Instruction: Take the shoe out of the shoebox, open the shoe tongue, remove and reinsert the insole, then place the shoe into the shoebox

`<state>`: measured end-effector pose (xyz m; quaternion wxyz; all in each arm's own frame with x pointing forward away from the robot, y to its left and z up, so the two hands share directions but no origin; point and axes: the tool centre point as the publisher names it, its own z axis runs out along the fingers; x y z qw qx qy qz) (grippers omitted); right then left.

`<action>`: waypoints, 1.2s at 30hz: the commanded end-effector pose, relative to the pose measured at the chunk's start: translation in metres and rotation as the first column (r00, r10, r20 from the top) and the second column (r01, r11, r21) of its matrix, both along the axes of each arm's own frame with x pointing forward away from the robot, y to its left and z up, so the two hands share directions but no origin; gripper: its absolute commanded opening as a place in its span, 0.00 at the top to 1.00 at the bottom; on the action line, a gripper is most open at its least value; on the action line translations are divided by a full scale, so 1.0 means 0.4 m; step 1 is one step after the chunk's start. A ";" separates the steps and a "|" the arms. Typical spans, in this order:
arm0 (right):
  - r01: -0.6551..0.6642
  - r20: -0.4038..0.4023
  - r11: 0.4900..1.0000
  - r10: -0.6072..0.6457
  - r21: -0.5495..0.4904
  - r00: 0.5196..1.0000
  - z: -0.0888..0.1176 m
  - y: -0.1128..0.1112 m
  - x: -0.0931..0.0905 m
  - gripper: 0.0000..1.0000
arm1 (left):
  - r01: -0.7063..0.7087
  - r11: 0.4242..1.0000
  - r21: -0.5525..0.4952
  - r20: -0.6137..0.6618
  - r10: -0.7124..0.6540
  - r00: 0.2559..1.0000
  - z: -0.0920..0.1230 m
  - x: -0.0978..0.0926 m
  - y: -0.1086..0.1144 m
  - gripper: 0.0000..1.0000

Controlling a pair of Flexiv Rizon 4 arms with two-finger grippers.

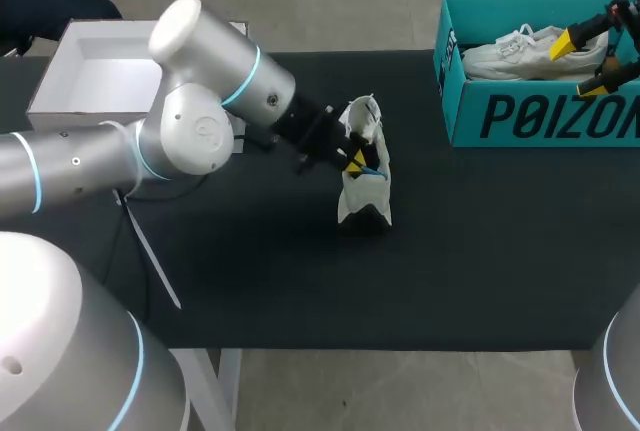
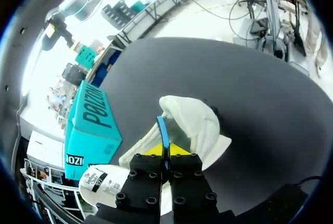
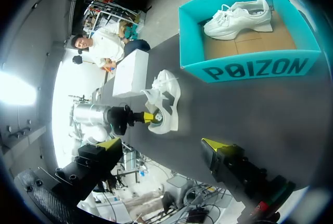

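Presently, the surroundings: an open teal cardboard shoebox (image 1: 540,116) sits at the far right of the matte black table (image 1: 300,281), with a white laced sneaker (image 1: 530,54) lying inside. A white open cardboard box (image 1: 90,76) sits far left, partly behind my left arm. My right gripper (image 1: 578,66) hangs over the shoebox, fingers spread wide. Mid-table, well apart from both boxes, the second white sneaker (image 1: 363,181) rests on the black surface. Its long axis runs near-to-far, laced end farthest from me (on its side or tilted, I cannot tell). My left gripper (image 1: 357,161) is pinched tight on it at a thin blue strip (image 2: 163,128) by the opening. The upper looks soft and crumpled.
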<state>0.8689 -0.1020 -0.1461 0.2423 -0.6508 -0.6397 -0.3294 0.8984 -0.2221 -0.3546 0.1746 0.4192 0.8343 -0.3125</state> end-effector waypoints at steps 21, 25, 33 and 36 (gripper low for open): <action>0.000 -0.002 1.000 0.000 -0.003 1.000 0.000 0.000 0.001 0.00 | -0.020 0.999 0.026 -0.016 0.020 1.000 0.025 -0.008 -0.004 0.41; 0.000 -0.002 1.000 0.000 -0.003 1.000 0.000 0.000 0.001 0.00 | -0.014 0.997 0.070 -0.001 0.014 1.000 0.048 -0.014 -0.002 0.23; 0.000 -0.002 1.000 0.000 -0.003 1.000 0.000 0.000 0.001 0.00 | -0.005 0.992 0.127 0.022 0.002 1.000 0.090 -0.005 0.002 0.63; 0.000 -0.002 1.000 0.000 -0.003 1.000 0.000 0.000 0.001 0.00 | 0.014 0.985 0.174 0.040 -0.021 0.999 0.110 0.009 0.009 1.00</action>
